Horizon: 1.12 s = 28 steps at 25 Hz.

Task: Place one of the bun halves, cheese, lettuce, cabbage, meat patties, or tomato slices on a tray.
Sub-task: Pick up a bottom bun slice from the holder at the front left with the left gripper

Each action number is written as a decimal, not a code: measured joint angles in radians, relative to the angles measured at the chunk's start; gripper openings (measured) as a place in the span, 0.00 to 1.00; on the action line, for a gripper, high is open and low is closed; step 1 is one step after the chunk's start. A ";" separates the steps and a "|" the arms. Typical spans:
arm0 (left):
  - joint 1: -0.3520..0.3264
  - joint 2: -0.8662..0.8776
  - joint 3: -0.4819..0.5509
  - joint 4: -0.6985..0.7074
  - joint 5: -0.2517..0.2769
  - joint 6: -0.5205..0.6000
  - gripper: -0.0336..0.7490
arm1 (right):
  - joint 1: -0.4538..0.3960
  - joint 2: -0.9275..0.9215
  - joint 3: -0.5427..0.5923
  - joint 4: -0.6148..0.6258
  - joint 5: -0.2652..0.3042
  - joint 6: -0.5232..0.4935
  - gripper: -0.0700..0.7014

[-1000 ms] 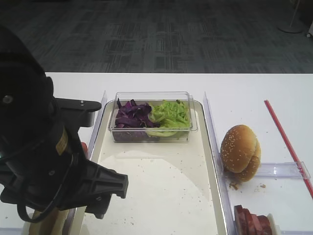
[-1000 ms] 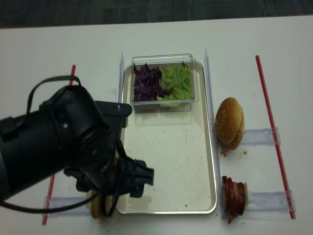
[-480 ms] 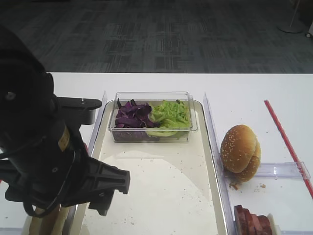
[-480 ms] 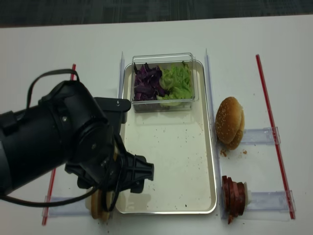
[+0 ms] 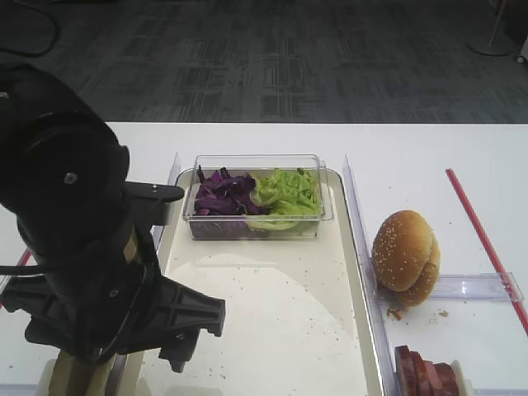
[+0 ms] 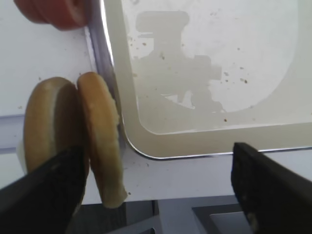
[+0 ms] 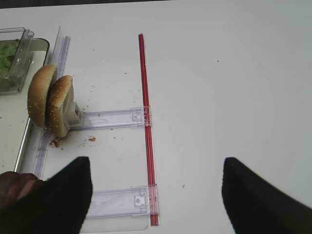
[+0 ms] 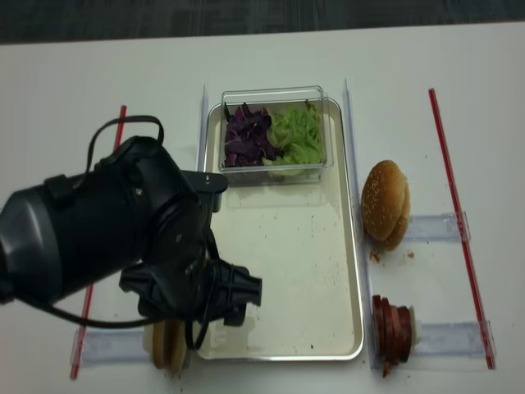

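Two flat bun halves (image 6: 100,141) stand on edge just left of the cream tray (image 6: 209,139), also seen under the left arm (image 8: 168,345). My left gripper (image 6: 156,195) hangs open over them; its left finger (image 6: 48,190) overlaps the outer half, and the inner half stands between the fingers, untouched. Tomato slices (image 6: 51,12) show red beyond the buns. Lettuce (image 5: 289,191) and cabbage (image 5: 221,194) fill a clear box at the tray's far end. Meat patties (image 8: 394,324) stand in a row to the right. Cheese is out of view. My right gripper (image 7: 156,204) is open and holds nothing.
Sesame-seeded domed buns (image 5: 404,256) stand on a clear holder right of the tray. A red strip (image 7: 146,122) runs along the table under the right gripper. The bulky left arm (image 8: 123,238) hides the table's left side and the tray's near-left corner.
The left arm has shifted a little to the right above the bun halves, its jaws equally wide throughout. Nothing else has moved.
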 joint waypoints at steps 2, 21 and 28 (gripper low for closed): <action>0.002 0.010 0.000 0.000 -0.002 0.006 0.76 | 0.000 0.000 0.000 0.000 0.000 0.000 0.83; 0.071 0.064 0.029 -0.045 -0.053 0.061 0.76 | 0.000 0.000 0.000 0.000 0.000 0.002 0.83; 0.071 0.064 0.029 -0.048 -0.057 0.057 0.74 | 0.000 0.000 0.000 0.000 0.000 0.004 0.83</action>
